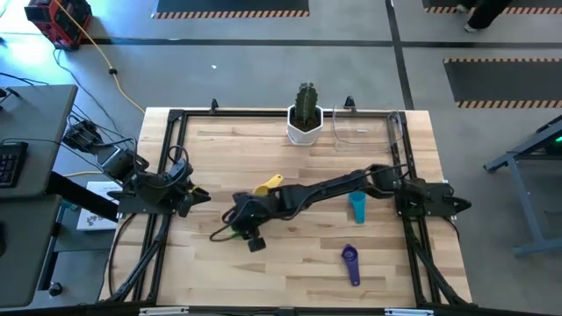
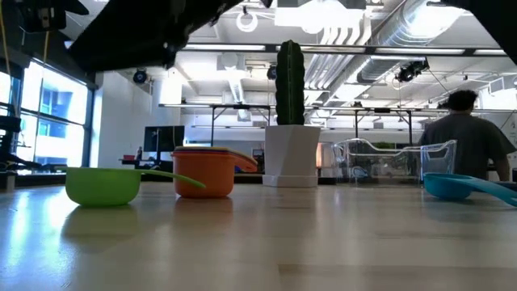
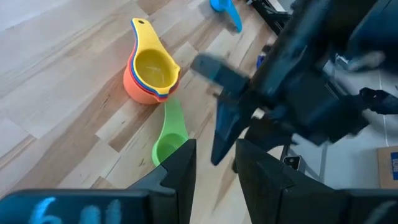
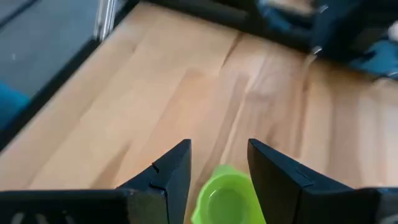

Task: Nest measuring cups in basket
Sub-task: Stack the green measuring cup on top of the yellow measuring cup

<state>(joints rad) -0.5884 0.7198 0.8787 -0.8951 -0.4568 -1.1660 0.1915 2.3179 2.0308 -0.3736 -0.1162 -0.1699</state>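
Nearest the front edge of the table (image 1: 290, 272) we note the purple cup (image 1: 351, 262), lying alone with its handle pointing toward that edge, well apart from everything else.

Mid-table: the right gripper (image 4: 219, 167) hangs over the green cup (image 4: 225, 198), fingers parted narrowly with the cup showing between and below them. We cannot tell whether the fingers touch it; from table height the green cup (image 2: 103, 185) sits flat on the wood. The right arm (image 1: 334, 189) reaches from its base at the right side diagonally across the table toward centre-left, low and stretched out, and covers much of the middle from above.

Just beside the green cup stands a nested stack: orange-red cup (image 3: 134, 88) outermost, a blue rim inside it, yellow cup (image 3: 152, 65) on top, its handle sticking out. The teal cup (image 1: 357, 207) lies on the right, close under the right arm's elbow.

The left gripper (image 3: 214, 158) is held back at the left side of the table, pointed toward the stack, fingers a narrow gap apart, holding nothing.

Far edge: the white pot with cactus (image 1: 305, 118), and just to its right the clear basket (image 1: 362, 128), with no cup visible in it.

Beyond the table, a person (image 2: 466, 133) with back turned.
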